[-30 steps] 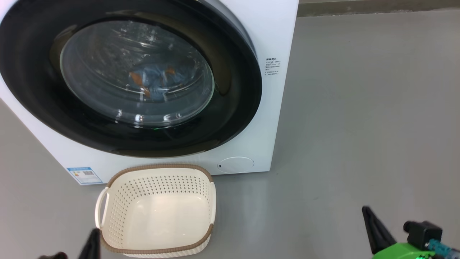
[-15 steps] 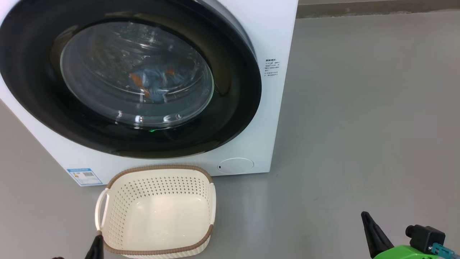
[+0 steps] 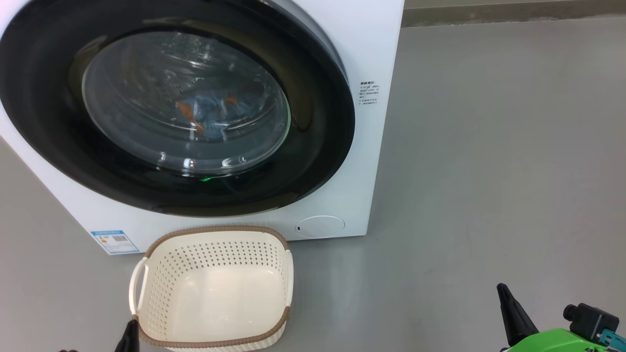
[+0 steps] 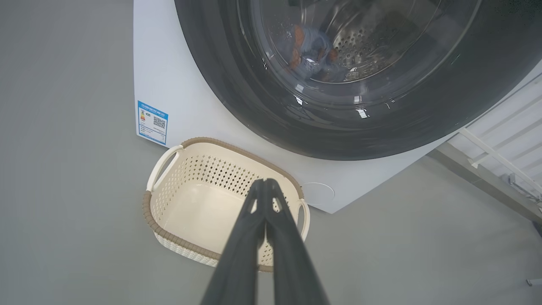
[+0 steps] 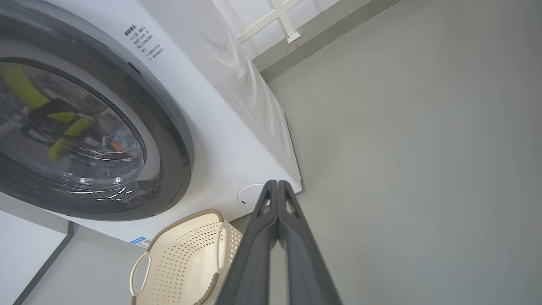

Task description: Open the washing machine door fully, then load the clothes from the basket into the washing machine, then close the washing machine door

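Left gripper (image 4: 264, 182) and right gripper (image 5: 277, 183) pressed together; clothes (image 3: 210, 115) blurred behind the cropped washing machine door (image 3: 323, 146).

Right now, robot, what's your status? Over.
Left gripper, right gripper shut, empty. Door closed, clothes inside washer. Basket empty. Nothing in the way.

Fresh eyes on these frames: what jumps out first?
The glossy black washing machine door, shut, dominates the head view's upper left, with blue-and-orange clothes showing through its glass. The empty cream basket sits on the grey floor just in front of it. The left claw and right claw are both shut, holding nothing.
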### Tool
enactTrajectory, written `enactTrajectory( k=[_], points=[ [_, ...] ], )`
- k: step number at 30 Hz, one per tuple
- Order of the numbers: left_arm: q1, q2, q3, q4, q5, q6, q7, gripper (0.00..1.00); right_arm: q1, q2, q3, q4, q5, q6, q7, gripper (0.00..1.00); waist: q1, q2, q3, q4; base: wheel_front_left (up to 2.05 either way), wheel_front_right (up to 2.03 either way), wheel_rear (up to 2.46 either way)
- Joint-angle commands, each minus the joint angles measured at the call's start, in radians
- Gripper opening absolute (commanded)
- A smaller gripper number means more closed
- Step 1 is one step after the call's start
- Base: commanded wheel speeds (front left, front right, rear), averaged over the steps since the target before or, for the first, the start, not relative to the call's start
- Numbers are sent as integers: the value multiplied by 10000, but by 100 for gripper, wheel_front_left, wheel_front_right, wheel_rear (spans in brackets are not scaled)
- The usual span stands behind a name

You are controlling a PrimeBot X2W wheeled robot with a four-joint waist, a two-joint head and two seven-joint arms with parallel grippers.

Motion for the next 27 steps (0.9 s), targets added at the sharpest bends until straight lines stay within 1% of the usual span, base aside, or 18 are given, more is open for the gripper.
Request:
enactTrajectory(
  k=[1,27],
  points=[
    [-448,119,214,-260,-241,-9,61,0,-285,-62,-29,-301,292,-15,76,0,-2,0,-4,-2,0,0,0],
    [-781,-162,624,-396,-2629,-14,823,0,-396,160,-312,-736,2769,-28,846,0,-2,0,-83,-39,0,0,0]
  ],
)
